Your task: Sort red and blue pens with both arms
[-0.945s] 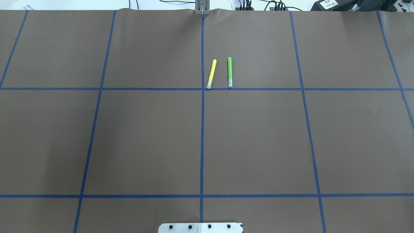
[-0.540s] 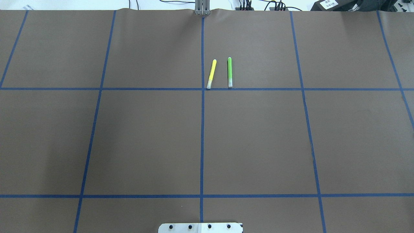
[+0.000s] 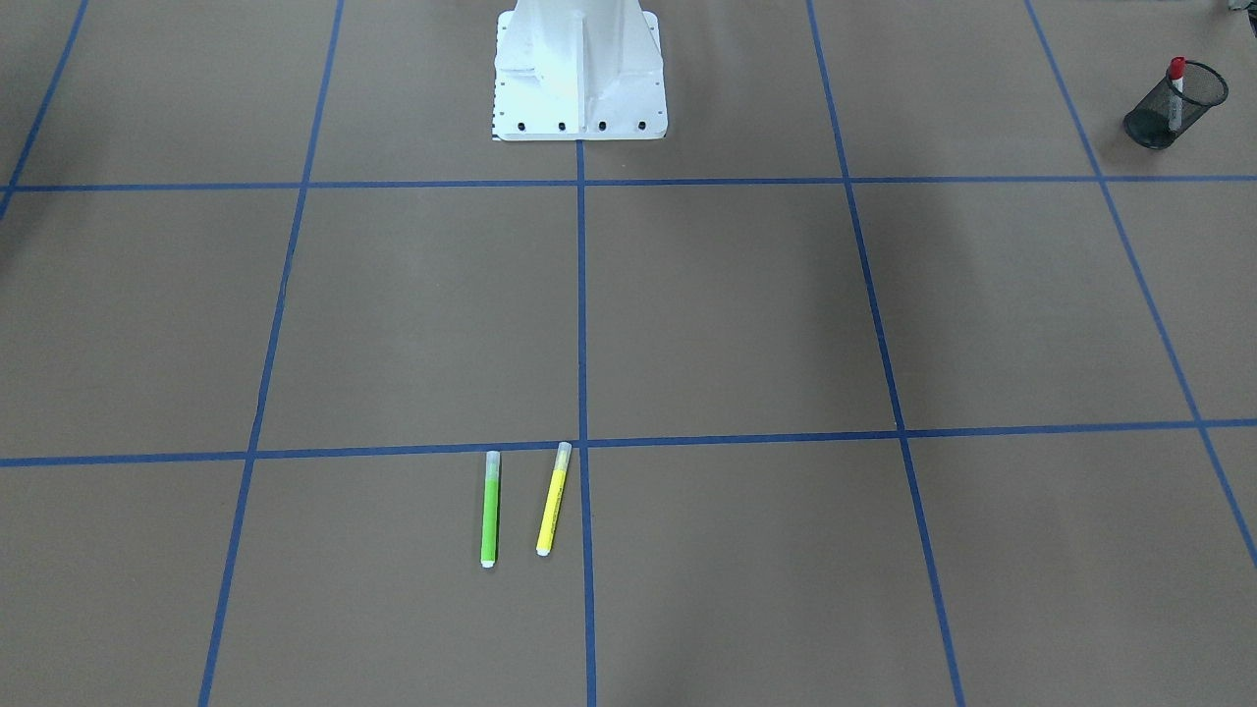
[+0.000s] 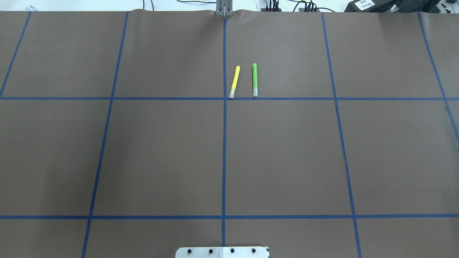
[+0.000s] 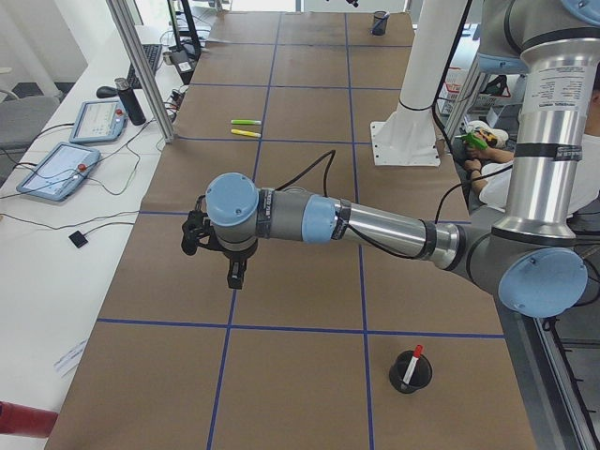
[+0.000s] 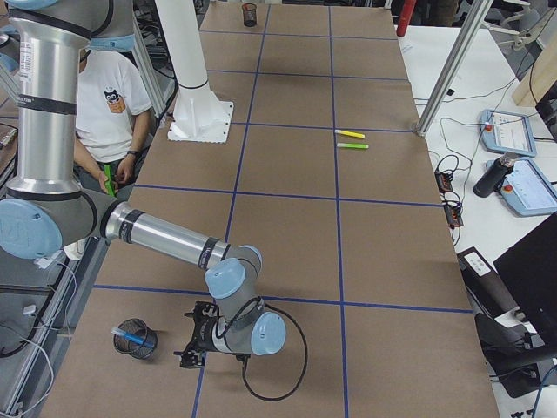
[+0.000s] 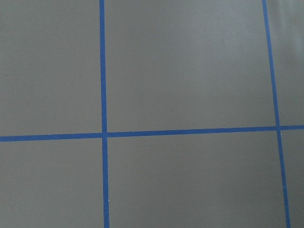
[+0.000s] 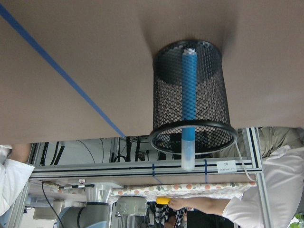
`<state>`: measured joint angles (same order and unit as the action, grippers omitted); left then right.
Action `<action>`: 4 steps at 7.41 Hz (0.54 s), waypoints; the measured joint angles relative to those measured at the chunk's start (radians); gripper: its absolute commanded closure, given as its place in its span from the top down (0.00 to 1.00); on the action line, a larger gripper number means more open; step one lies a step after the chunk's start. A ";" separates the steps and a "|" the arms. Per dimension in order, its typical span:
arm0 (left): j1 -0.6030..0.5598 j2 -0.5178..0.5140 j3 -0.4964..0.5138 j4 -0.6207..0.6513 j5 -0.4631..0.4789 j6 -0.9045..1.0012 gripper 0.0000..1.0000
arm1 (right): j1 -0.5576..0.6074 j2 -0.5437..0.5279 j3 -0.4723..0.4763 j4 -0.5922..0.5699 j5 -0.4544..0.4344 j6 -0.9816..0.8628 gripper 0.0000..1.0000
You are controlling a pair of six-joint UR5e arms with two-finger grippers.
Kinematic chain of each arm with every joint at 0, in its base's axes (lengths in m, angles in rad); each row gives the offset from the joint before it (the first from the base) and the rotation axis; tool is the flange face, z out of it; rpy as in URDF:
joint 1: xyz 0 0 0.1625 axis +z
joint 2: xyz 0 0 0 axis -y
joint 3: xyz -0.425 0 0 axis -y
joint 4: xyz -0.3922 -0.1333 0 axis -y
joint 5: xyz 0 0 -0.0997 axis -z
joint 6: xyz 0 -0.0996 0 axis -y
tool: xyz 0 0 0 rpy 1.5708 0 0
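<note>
The red pen [image 3: 1175, 90] stands in a black mesh cup [image 3: 1147, 124] at the table's corner on my left side; the exterior left view shows that pen [image 5: 411, 364] too. The blue pen [image 8: 188, 90] stands in another mesh cup [image 8: 166, 95], close in front of the right wrist camera and seen again [image 6: 129, 333] from the right. My left gripper [image 5: 234, 277] hangs over bare table, away from the red pen's cup. My right gripper [image 6: 187, 357] sits low beside the blue pen's cup [image 6: 141, 347]. Both show only in side views, so I cannot tell their state.
A yellow marker [image 4: 234, 81] and a green marker [image 4: 254, 79] lie side by side at the far middle of the table. The white pedestal [image 3: 579, 69] stands at the near edge. A person [image 6: 109, 104] sits beside the table.
</note>
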<state>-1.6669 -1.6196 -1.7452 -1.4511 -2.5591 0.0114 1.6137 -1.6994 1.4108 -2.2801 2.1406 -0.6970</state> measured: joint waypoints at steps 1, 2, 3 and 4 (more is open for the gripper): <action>0.000 0.006 -0.002 -0.001 0.003 0.001 1.00 | 0.000 0.009 0.003 0.104 0.035 0.009 1.00; 0.000 0.009 -0.003 -0.001 0.004 0.002 1.00 | 0.000 0.023 0.009 0.213 0.056 0.039 1.00; 0.000 0.011 -0.003 -0.001 0.005 0.002 1.00 | 0.000 0.042 0.016 0.311 0.071 0.077 1.00; 0.000 0.015 -0.003 0.000 0.005 0.002 1.00 | 0.000 0.057 0.020 0.412 0.088 0.123 1.00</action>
<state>-1.6673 -1.6050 -1.7481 -1.4516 -2.5542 0.0138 1.6137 -1.6421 1.4303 -1.8680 2.2287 -0.5743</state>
